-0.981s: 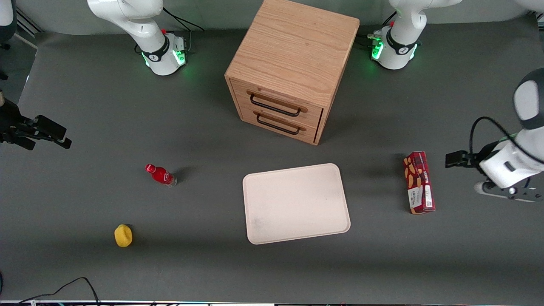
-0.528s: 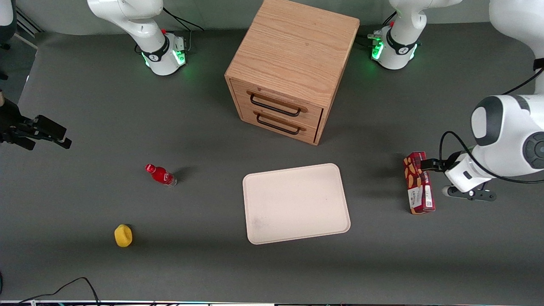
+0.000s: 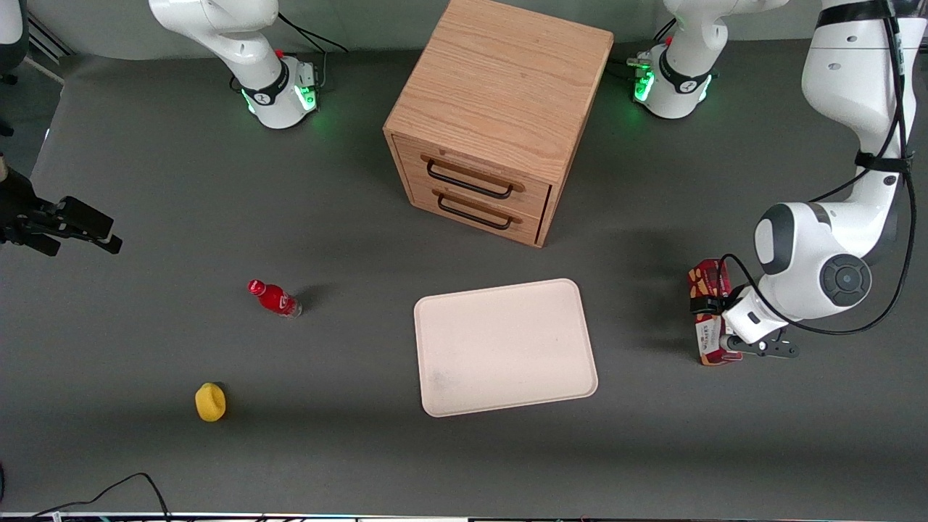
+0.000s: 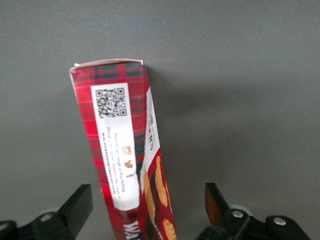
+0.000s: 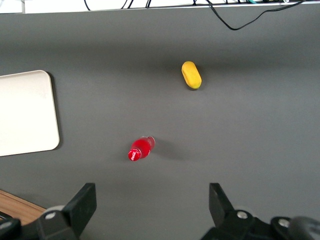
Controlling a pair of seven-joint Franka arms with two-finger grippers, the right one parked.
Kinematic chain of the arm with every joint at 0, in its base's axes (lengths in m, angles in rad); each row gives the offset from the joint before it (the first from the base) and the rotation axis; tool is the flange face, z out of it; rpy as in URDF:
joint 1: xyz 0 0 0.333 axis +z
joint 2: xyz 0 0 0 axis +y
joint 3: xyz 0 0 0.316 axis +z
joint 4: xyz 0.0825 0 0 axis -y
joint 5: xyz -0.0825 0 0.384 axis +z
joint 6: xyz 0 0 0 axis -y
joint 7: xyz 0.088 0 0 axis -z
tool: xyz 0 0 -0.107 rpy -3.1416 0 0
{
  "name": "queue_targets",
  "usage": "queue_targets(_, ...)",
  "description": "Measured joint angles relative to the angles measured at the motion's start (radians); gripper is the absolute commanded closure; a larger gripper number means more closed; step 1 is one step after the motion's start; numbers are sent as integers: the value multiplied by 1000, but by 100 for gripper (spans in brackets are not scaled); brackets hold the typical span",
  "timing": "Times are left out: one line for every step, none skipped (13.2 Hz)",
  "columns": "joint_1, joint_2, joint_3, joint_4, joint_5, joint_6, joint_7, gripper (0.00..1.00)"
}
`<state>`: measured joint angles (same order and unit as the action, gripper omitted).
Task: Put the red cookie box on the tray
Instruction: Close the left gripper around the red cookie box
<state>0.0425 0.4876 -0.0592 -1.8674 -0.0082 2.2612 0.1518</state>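
My gripper (image 4: 145,205) hangs spread wide over the red cookie box (image 4: 125,160), one finger either side, neither touching. I'd centre, descend, then squeeze its broad sides. The box lies on the table well apart from the tray (image 3: 505,346); nothing between. Cabinet (image 3: 493,123) sits farther off.

The red cookie box (image 3: 709,313) is standing on its long narrow side on the table (image 3: 348,449), toward the working arm's end, well apart from the tray (image 3: 505,346). The gripper (image 3: 714,319) is held over the box, whose width is straddled by the spread fingers (image 4: 75,205). The cabinet (image 3: 493,119) is set farther from the front camera than the tray.
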Motion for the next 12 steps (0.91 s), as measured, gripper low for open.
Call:
queue_targets(1,-4,2,3,0,0,12,0)
queue_targets(2,-7,2,5,0,-1,17,0)
queue_targets(3,-10,3,5,0,-1,19,0)
queue_targets(3,-10,3,5,0,-1,21,0)
queue_targets(3,-10,3,5,0,-1,22,0)
queue_targets(3,-10,3,5,0,-1,22,0)
queue_targets(3,-10,3,5,0,-1,22,0)
queue_targets(3,-11,3,5,0,-1,22,0)
queue_targets(3,-11,3,5,0,-1,22,0)
queue_targets(3,-11,3,5,0,-1,22,0)
queue_targets(3,-11,3,5,0,-1,22,0)
queue_targets(3,-11,3,5,0,-1,22,0)
